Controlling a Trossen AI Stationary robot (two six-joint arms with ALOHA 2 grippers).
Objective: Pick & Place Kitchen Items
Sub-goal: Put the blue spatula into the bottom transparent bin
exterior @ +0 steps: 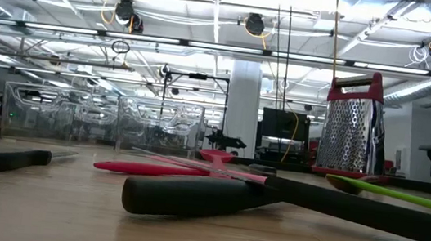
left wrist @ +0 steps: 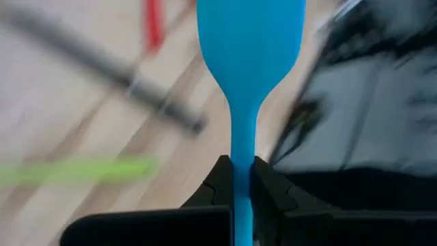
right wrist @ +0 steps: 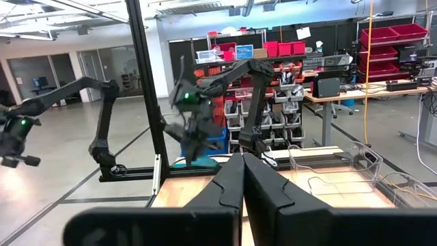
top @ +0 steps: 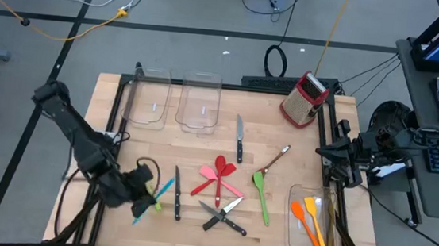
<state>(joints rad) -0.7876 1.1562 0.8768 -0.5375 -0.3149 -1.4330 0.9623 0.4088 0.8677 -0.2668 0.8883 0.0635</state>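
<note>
My arms are matte black jointed tubes; my left gripper (left wrist: 242, 188) has blocky black fingers; black cables trail behind.

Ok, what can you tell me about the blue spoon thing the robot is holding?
The blue spatula is one smooth piece that looks like plastic or silicone, with a wide rounded blade narrowing into a thin handle. The left gripper is shut on that handle, its two dark fingers pressing it from both sides. From above it sits at the table's front left, slanted, beside a black-handled knife. It is held up clear of the wood.
</note>
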